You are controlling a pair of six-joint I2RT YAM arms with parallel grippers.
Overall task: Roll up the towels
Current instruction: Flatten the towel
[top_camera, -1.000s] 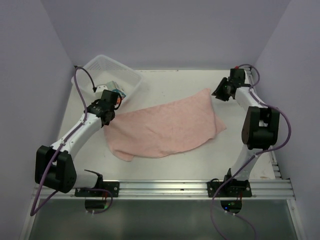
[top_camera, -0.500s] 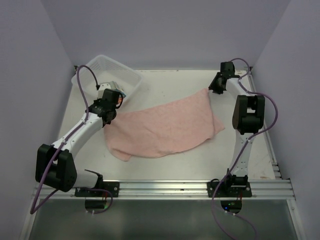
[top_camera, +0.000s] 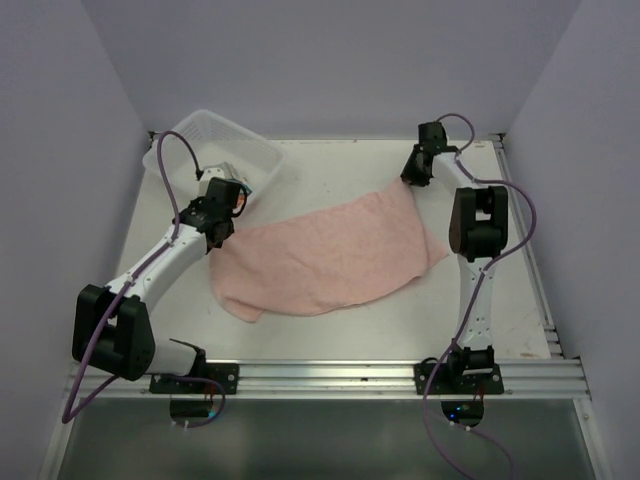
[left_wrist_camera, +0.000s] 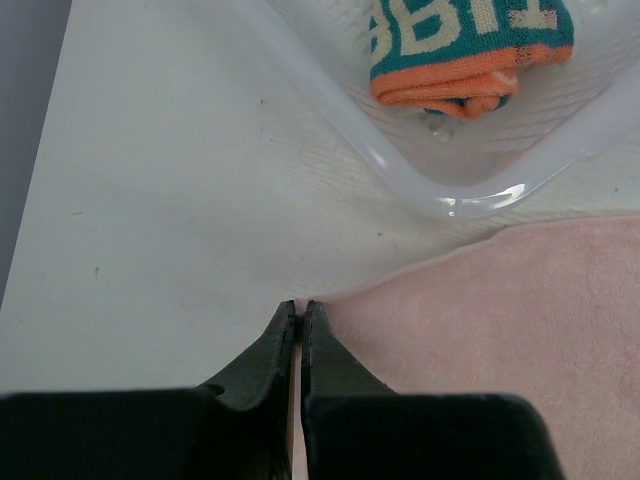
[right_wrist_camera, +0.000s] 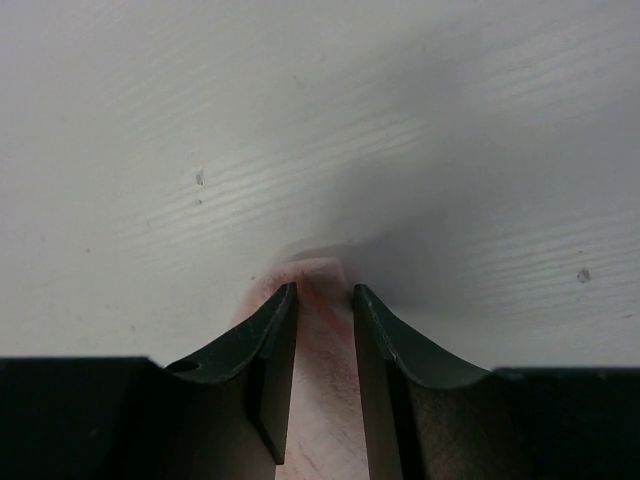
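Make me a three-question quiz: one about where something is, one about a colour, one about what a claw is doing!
1. Where is the teal-and-orange towel? A. on the floor B. in the white basket C. on an arm
2. What colour is the towel spread on the table? A. blue B. yellow C. pink
3. What is the left gripper doing? A. gaping wide B. pinching the pink towel's corner C. lifting the basket
Answers: 1 B, it lies inside the basket's walls; 2 C, pale pink all over; 3 B, its fingers are shut on the cloth.
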